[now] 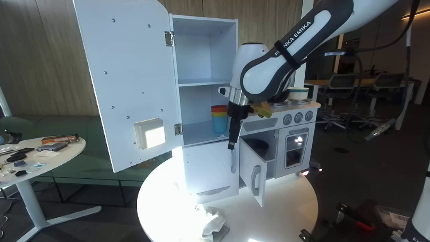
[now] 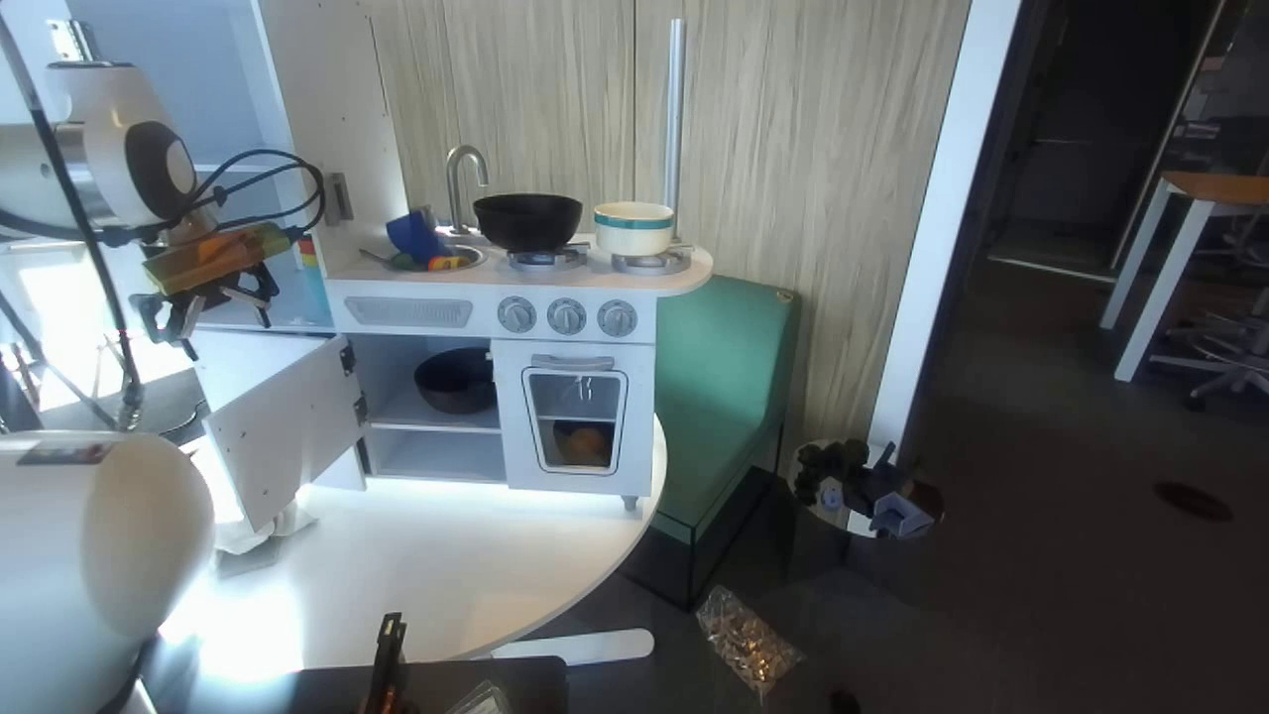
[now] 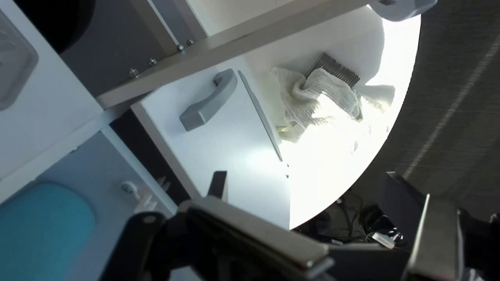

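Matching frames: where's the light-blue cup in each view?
In an exterior view: the light-blue cup is near picture centre.
In an exterior view: the light-blue cup is left of centre, partly hidden.
Wrist view: the light-blue cup fills the bottom-left corner, cut off by the frame.
Shared landmark, all views: the crumpled white cloth on the round white table.

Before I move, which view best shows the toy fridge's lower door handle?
The wrist view: the gray handle shows large, unobstructed. In an exterior view, it's small, below the claw; in an exterior view, the open cabinet door hides it.
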Controlling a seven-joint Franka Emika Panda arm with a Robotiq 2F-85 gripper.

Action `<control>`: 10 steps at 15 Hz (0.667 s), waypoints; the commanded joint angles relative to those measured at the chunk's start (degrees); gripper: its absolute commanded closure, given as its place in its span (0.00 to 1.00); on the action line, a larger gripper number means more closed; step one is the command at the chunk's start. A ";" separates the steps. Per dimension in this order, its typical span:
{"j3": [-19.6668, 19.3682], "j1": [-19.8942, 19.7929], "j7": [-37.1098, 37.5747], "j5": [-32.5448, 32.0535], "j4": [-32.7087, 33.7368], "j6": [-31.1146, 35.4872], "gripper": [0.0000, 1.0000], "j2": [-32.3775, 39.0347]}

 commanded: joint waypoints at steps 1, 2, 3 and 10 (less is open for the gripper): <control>1.21 -1.55 0.79 4.48 1.93 -1.16 0.00 2.46; 1.15 -1.84 0.84 6.21 1.30 -0.71 0.00 2.91; 1.19 -2.24 1.18 7.17 0.88 -0.36 0.00 3.25; 0.60 -6.44 6.39 6.02 -3.79 2.18 0.00 3.42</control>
